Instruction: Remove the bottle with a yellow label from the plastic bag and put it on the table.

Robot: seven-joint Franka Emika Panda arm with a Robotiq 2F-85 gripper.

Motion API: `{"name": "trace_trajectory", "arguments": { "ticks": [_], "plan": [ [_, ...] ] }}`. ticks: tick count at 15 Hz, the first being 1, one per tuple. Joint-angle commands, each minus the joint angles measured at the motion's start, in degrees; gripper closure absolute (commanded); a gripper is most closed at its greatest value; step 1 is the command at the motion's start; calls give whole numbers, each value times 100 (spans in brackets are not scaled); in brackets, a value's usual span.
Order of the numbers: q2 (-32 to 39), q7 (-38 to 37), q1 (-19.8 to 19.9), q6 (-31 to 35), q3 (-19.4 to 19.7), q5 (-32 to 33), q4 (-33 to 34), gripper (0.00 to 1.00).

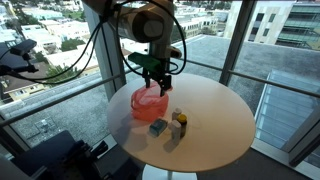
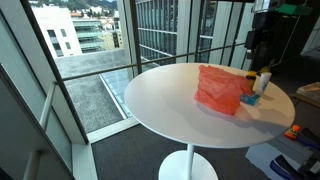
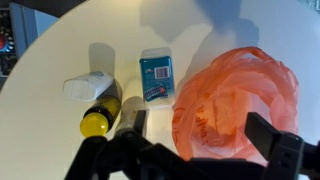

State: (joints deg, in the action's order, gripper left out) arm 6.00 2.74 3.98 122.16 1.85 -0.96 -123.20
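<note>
An orange plastic bag (image 3: 235, 100) lies on the round white table (image 3: 40, 130), its mouth open upward; it shows in both exterior views (image 1: 148, 103) (image 2: 220, 88). A dark bottle with yellow on it (image 3: 98, 115) is on the table outside the bag, next to a small blue box (image 3: 157, 75); it looks upright in the exterior views (image 1: 181, 121) (image 2: 263, 80). My gripper (image 3: 200, 140) is open and empty. It hovers well above the table, near the bag's mouth. I cannot see what is inside the bag.
A white object (image 3: 85, 87) rests beside the bottle. The blue box also shows in both exterior views (image 1: 158, 127) (image 2: 250, 100). The table edge (image 2: 150, 115) curves close around the things. Windows and a railing surround the table.
</note>
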Motion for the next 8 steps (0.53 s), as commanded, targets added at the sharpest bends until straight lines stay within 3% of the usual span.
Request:
{"name": "trace_trajectory", "arguments": {
  "ticks": [1, 7, 8],
  "plan": [
    [-455, -257, -160, -546, -31, 145, 8, 0],
    [-861, -109, -291, -1004, -81, 99, 58, 0],
    [-765, -106, -270, -821, -53, 40, 27, 0]
  ]
}}
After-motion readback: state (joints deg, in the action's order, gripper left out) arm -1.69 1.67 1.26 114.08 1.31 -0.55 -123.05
